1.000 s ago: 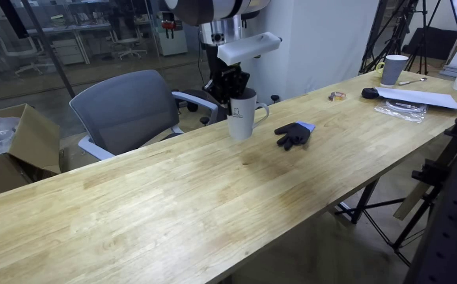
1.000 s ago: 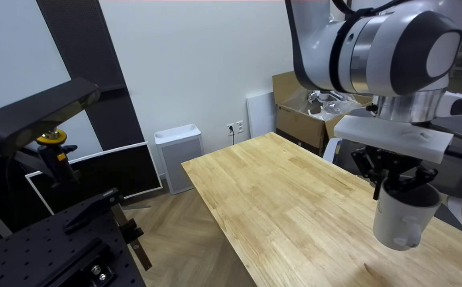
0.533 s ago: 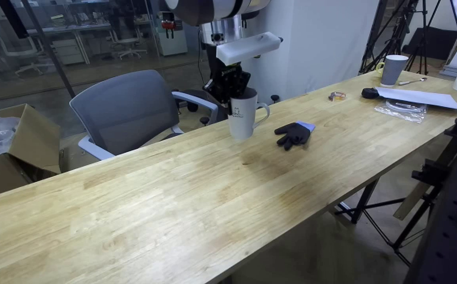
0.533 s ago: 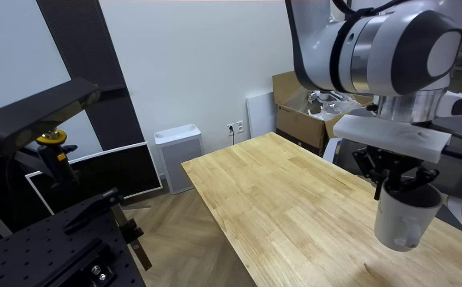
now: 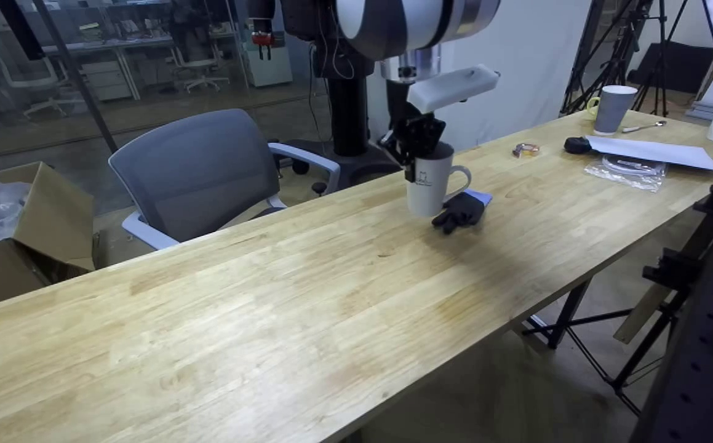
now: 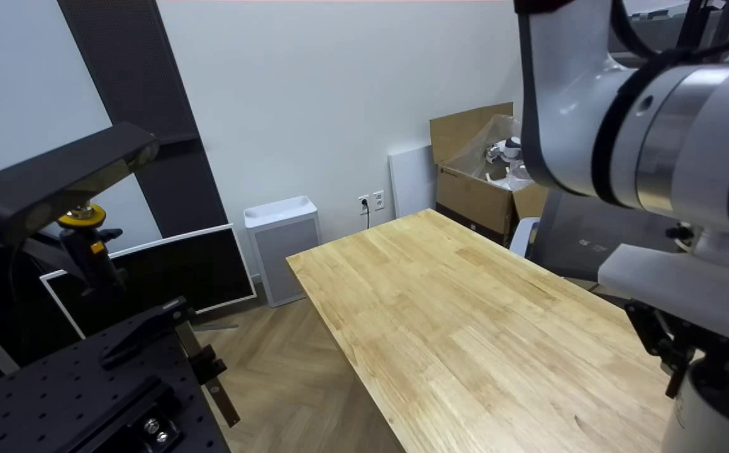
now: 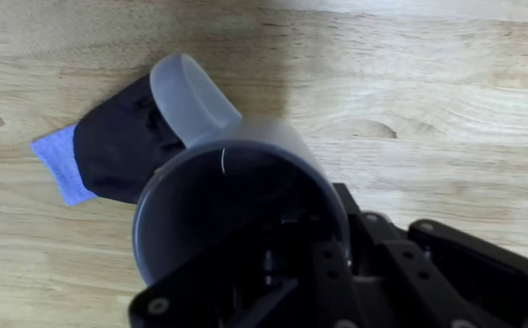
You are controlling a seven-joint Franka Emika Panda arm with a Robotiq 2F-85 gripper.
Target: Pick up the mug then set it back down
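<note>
Mug [image 5: 429, 189] held in the gripper [image 5: 418, 160]; lift judged done, though clearance beneath is poorly seen; setting down not yet done.

Both exterior views look down across the same table [image 5: 239, 326], facing different ends; the wrist view (very close) looks down into the mug [image 7: 227, 196].

Blue-cuffed glove [image 5: 464, 212] on wooden table [image 5: 239, 320]
</note>
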